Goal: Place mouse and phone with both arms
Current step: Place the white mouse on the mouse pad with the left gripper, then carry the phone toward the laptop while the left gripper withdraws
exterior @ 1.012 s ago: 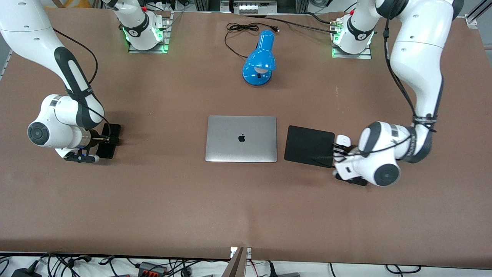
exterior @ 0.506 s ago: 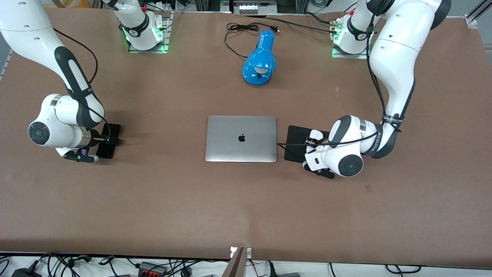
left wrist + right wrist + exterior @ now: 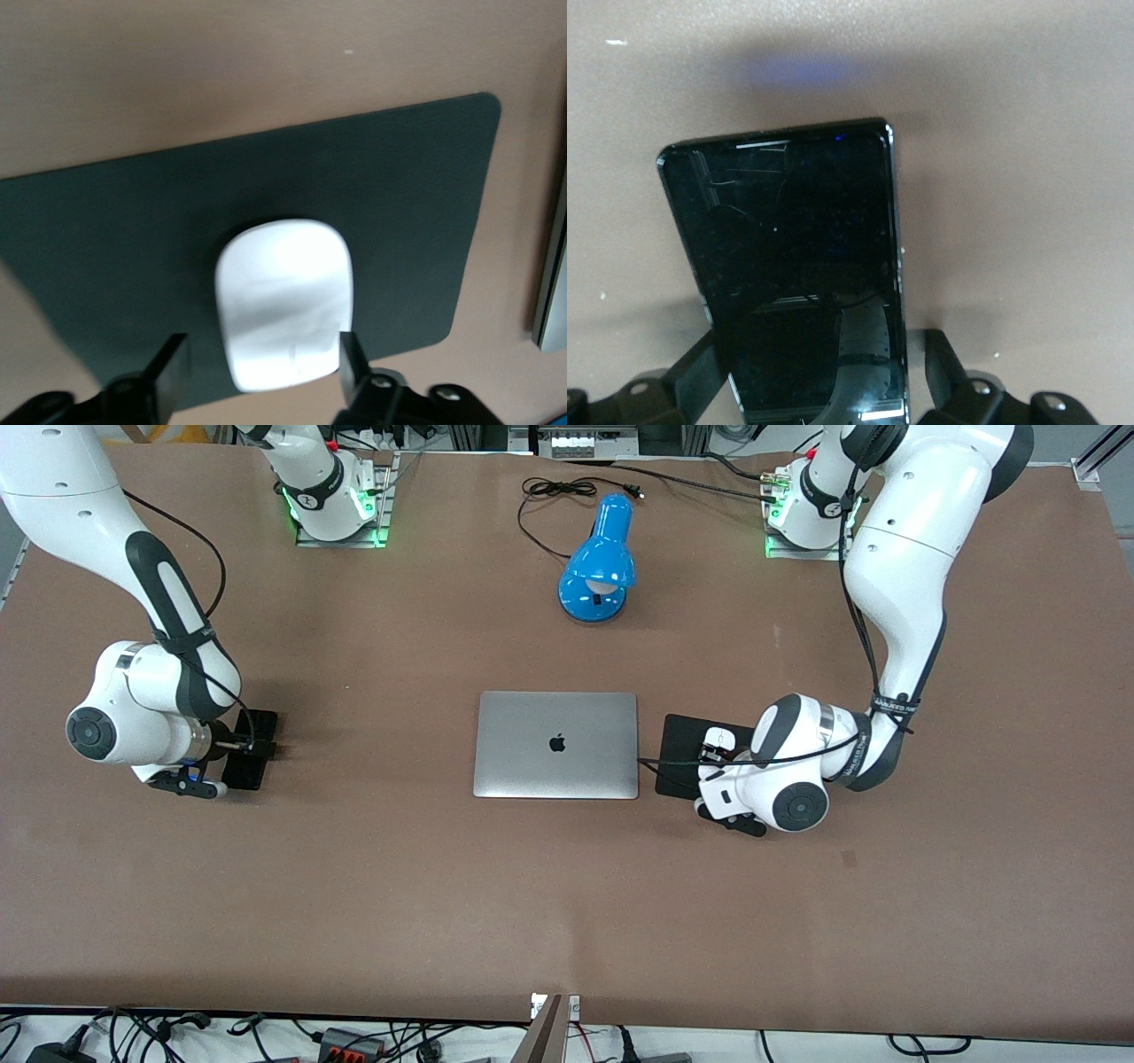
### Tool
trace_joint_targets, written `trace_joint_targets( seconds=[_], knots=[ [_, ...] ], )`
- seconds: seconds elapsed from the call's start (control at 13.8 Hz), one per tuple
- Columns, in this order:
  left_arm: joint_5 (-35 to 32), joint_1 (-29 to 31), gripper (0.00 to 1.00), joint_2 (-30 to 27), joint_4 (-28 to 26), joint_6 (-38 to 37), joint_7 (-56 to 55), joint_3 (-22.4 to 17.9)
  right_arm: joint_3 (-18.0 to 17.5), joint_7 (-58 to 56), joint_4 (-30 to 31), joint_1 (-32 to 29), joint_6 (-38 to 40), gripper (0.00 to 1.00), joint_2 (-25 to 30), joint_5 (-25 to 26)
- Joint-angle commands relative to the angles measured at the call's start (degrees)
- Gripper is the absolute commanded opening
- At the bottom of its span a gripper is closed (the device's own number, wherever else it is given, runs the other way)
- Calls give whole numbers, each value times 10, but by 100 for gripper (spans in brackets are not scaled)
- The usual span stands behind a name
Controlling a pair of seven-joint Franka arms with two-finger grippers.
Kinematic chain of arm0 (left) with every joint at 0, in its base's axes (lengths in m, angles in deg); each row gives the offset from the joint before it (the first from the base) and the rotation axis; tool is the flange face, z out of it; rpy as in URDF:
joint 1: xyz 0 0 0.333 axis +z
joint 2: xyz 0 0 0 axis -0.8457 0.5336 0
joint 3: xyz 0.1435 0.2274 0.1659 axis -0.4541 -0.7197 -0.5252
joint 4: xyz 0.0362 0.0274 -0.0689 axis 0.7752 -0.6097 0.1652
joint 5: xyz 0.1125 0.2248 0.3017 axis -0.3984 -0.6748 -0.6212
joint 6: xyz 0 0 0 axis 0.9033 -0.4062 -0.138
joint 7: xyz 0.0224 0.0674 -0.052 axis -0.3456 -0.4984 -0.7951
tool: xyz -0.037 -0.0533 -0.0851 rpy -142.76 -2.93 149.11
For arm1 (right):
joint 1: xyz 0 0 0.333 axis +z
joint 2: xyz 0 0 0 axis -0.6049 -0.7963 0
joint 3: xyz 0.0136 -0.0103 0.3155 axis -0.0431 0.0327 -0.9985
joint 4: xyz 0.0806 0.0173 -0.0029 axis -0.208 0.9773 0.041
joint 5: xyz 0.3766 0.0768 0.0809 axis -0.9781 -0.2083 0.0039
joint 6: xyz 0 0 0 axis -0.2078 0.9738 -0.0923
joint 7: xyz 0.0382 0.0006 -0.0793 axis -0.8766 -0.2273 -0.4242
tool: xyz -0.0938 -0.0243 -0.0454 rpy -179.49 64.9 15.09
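Mouse (image 3: 283,303) over the black mouse pad (image 3: 687,735), beside the closed laptop (image 3: 556,745), being let go by the left gripper (image 3: 261,372) fingers. Phone (image 3: 799,266) toward the right arm's edge of the bench (image 3: 443,895), straddled by the right gripper (image 3: 824,372).

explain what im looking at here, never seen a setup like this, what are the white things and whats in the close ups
The white things are two robot arms bolted to a brown table, seen from a high camera facing them. Each close-up comes from a camera on one arm's wrist. The left gripper is letting go of a white mouse, over a black mouse pad. The right gripper straddles a black phone near the right arm's end of the table. A closed silver laptop lies mid-table, with a blue lamp farther from the front camera.
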Motion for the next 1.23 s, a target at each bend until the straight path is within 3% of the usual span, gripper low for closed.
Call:
trace_joint_targets(
  seconds=[0.0, 0.14, 0.29, 0.51, 0.94, 1.08, 1.16],
  knots=[
    [-14, 17, 100, -31, 38, -87, 10, -2, -6, 12, 19, -2, 3, 53, 6, 4],
    [-40, 44, 100, -52, 69, -148, 16, -2, -8, 12, 19, -1, 4, 36, 9, 4],
    [-79, 63, 100, -104, 72, -172, 36, -1, -10, 11, 13, -1, 23, 27, 14, 4],
    [-80, 76, 100, -171, 70, -227, 33, -14, -13, 12, 5, 13, 58, 26, 51, 4],
    [-31, 92, 100, -334, 54, -317, -56, -5, -13, 14, -20, 109, 87, 26, 83, -14],
    [-31, 93, 100, -387, 7, -295, -58, -4, -13, 15, -20, 148, 81, 26, 78, -30],
    [-29, 95, 100, -434, -62, -244, -62, -5, -13, 15, -20, 167, 73, 26, 77, -46]
  ],
)
